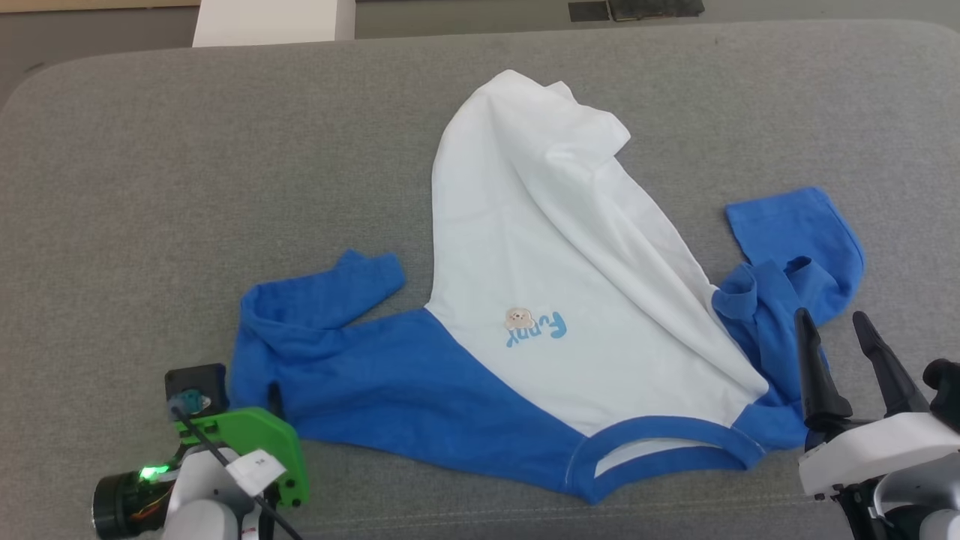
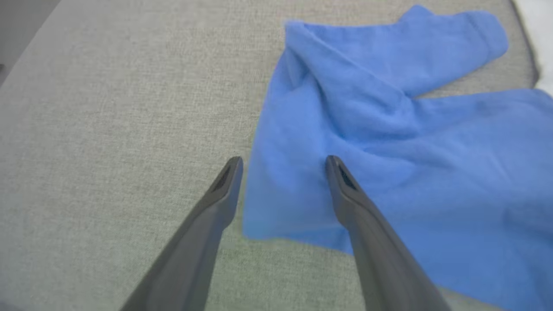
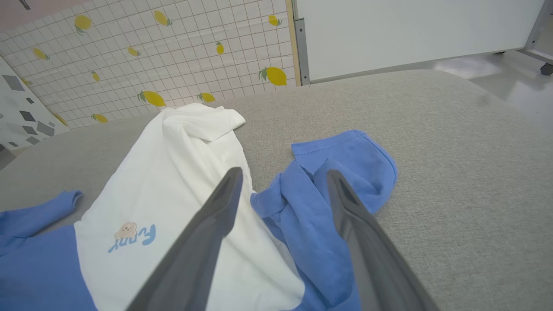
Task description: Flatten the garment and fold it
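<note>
The shirt [image 1: 570,247] lay crumpled on the grey cushion [image 1: 150,187], collar nearest the robot, hem flipped over. Its right sleeve [image 1: 795,240] was bunched by the right gripper [image 1: 829,319], whose fingers stood apart, empty. The left gripper [image 2: 283,162], likewise spread, hung over the left sleeve [image 2: 389,129]. A pinch into the bunch could catch extra layers and drag the body askew.

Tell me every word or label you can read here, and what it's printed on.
"Funny": blue lettering on the white chest of the shirt, next to a small bear patch; it reads upside down in the head view.
Small white tag on a black cable: its marks are too small to read.
</note>
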You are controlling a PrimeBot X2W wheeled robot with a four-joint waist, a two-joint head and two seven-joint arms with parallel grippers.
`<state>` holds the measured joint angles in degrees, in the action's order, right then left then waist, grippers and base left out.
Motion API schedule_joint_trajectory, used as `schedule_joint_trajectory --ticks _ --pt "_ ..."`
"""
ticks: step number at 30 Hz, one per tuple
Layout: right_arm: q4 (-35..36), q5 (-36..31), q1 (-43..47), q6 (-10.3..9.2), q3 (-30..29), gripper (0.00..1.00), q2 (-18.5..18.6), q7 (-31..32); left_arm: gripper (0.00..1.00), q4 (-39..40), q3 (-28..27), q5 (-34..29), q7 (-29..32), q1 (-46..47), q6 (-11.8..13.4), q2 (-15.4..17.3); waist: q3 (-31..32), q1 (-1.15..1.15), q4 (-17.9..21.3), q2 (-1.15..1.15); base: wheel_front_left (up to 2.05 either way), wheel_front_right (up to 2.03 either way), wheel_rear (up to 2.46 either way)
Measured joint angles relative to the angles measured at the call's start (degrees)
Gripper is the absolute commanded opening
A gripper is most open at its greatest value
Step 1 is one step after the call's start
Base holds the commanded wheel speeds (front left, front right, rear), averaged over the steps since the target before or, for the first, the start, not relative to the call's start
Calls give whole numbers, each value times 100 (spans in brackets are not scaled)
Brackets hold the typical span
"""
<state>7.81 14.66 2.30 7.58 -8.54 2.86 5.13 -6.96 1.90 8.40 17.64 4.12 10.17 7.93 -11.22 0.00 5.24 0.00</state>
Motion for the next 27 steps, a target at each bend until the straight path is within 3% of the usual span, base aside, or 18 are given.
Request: schedule_joint_trajectory --ticks 10,12,18,27 --pt "40 15 -3 0 101 100 1 44 100 -363 -146 920 604 44 -498 -58 -148 0 7 0 0 0 0" --pt "60 20 -19 0 129 100 -1 66 0 -425 -183 1040 603 129 -600 -35 -193 0 8 0 0 0 0" --pt "86 53 -172 0 163 100 1 74 0 -625 -278 995 -40 671 -810 316 -377 0 24 0 0 0 0" --pt "57 79 -417 0 237 100 0 73 0 -1040 -552 505 -731 2210 -702 1171 -724 0 75 0 0 0 0"
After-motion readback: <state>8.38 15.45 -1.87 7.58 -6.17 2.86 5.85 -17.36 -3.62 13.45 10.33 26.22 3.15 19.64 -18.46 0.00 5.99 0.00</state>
